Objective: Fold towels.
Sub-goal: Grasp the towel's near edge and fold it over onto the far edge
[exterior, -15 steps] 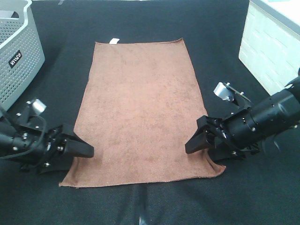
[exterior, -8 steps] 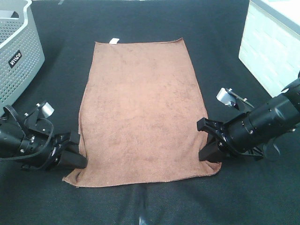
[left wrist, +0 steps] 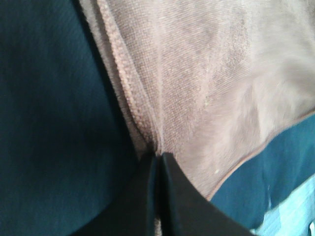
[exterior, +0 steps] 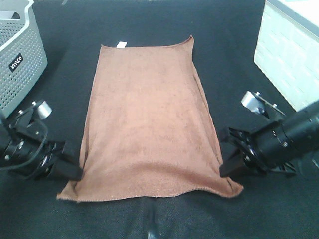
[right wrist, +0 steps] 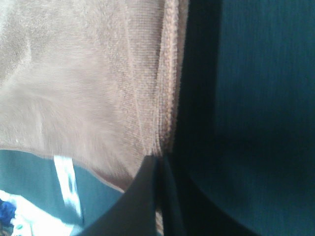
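The rust-brown towel (exterior: 149, 114) lies lengthwise on the black table, its white tag (exterior: 120, 45) on the far short edge. My left gripper (exterior: 75, 172) is shut on the towel's near left edge. My right gripper (exterior: 225, 169) is shut on the near right edge. The near end lies on the table between the two grippers. The left wrist view shows the black jaws closed on a pinched fold of towel (left wrist: 197, 98). The right wrist view shows the same on the other side of the towel (right wrist: 83, 83).
A grey perforated basket (exterior: 17, 55) stands at the far left. A white brick-patterned box (exterior: 289, 55) stands at the far right. The black table cloth (exterior: 229, 50) surrounds the towel.
Both grippers have closed on the near side edges and lifted them. The near end has come toward the front. The far right corner has curled up slightly.
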